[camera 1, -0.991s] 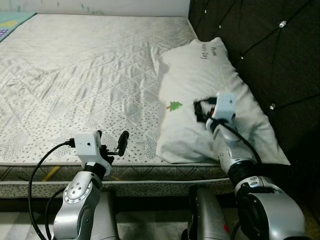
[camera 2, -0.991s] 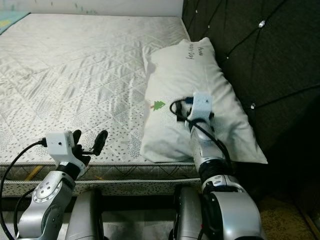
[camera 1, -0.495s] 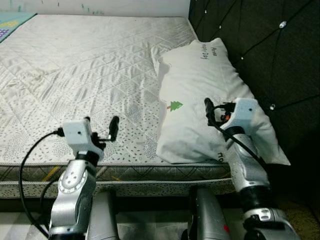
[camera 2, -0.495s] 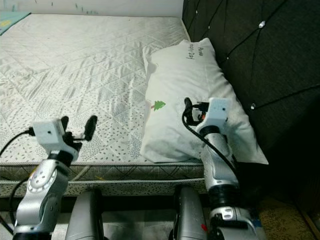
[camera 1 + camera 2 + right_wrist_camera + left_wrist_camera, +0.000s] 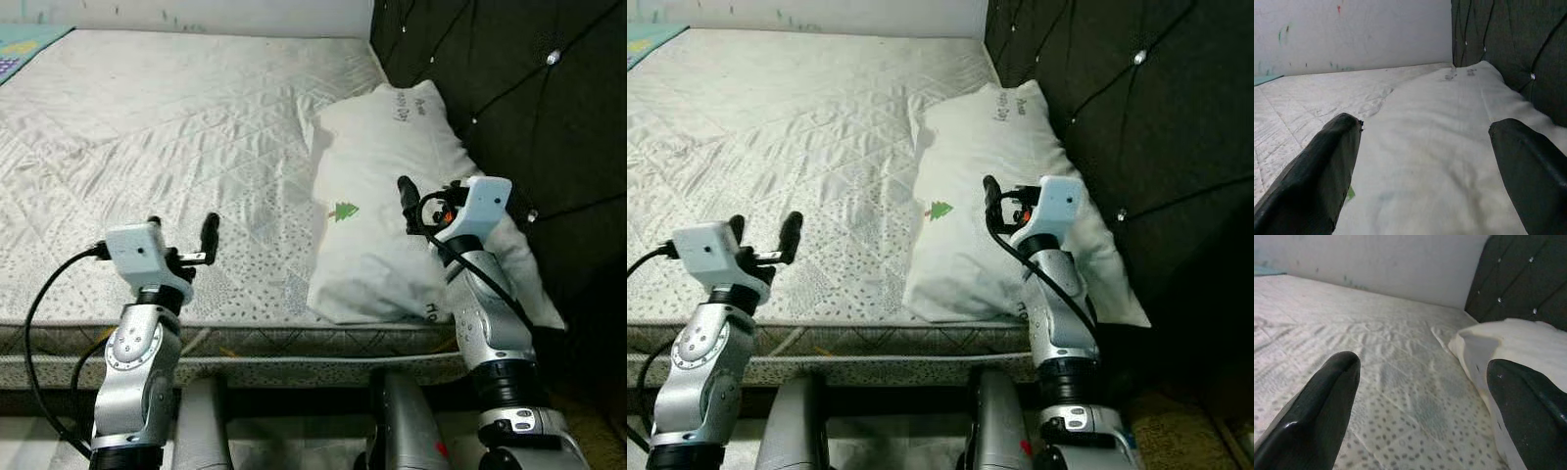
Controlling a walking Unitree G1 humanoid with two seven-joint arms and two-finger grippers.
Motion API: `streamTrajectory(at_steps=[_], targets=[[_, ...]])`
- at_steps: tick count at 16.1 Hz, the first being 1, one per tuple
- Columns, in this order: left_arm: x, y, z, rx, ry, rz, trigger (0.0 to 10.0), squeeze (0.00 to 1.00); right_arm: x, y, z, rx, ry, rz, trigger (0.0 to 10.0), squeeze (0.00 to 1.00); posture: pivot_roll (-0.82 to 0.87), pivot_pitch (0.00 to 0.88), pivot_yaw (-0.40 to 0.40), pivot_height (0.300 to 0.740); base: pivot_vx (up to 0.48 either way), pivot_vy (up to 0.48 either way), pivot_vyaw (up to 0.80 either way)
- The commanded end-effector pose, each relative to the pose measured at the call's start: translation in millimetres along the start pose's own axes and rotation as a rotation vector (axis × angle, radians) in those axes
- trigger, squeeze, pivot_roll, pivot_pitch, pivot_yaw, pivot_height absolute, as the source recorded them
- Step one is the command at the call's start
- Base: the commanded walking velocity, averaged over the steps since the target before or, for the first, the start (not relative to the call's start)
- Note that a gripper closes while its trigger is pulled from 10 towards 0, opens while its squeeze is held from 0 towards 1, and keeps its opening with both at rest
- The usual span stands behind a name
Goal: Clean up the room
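A white pillow with a small green tree print lies at the right end of the bare quilted mattress, against the dark tufted headboard. My right gripper hovers open just above the pillow's near half, and the right wrist view looks along the pillow between its spread fingers. My left gripper is open over the mattress's near edge, left of the pillow, holding nothing. Its fingers frame the mattress and the pillow's side.
A teal mat shows at the far left corner of the bed. A pale wall runs behind the mattress. The bed's front edge is close before me, with floor below it.
My right gripper has lifted off the pillow and shifted right toward the headboard. My left gripper has risen and moved left along the mattress edge. The pillow has not moved.
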State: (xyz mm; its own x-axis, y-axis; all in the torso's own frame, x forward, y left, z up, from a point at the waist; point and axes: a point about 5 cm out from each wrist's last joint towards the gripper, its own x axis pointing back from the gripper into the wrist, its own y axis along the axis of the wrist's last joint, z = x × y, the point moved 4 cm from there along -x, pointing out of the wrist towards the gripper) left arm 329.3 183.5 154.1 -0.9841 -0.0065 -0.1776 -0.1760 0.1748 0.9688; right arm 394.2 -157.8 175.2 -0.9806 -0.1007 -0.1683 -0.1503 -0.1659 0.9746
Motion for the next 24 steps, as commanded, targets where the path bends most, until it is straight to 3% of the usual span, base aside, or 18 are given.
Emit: streamTrajectory(at_steps=[1,4,9,13,16,20,24], targets=[[-0.8,-3,0.6,0.000,0.016,0.000,10.0,0.00,-1.6,9,-1.3,0.004,0.002,-0.018,10.0,0.00,0.05,0.000,-0.043,0.582,0.000,0.000,0.00],[-2.6,-4,-7.6,0.000,-0.015,0.012,10.0,0.00,2.9,5,-6.7,0.010,-0.024,-0.006,10.0,0.00,0.06,0.000,-0.029,0.617,0.000,0.000,0.00],[-2.1,-10,11.4,-0.014,0.080,0.046,10.0,0.00,12.4,-3,-6.0,0.022,-0.046,0.015,10.0,0.00,0.04,0.000,-0.005,0.687,0.000,0.000,0.00],[5.5,-6,-6.2,-0.010,0.008,0.056,10.0,0.00,24.7,-5,-16.8,0.017,-0.095,0.039,10.0,0.00,0.03,0.010,0.005,0.732,0.000,0.000,0.00],[16.6,-9,-6.5,0.011,0.018,0.072,10.0,0.00,34.5,-15,-24.8,0.009,-0.139,0.075,10.0,0.00,0.04,0.049,0.007,0.740,0.000,0.000,0.00],[18.0,-9,-8.0,0.029,0.013,0.093,10.0,0.00,38.0,-15,-18.5,0.008,-0.131,0.091,10.0,0.00,0.03,0.076,-0.002,0.740,0.000,0.000,0.00],[21.5,-15,-16.5,0.064,-0.008,0.120,10.0,0.00,43.8,-18,-22.0,0.011,-0.154,0.120,10.0,0.00,0.02,0.088,-0.003,0.740,0.000,0.000,-0.10]])
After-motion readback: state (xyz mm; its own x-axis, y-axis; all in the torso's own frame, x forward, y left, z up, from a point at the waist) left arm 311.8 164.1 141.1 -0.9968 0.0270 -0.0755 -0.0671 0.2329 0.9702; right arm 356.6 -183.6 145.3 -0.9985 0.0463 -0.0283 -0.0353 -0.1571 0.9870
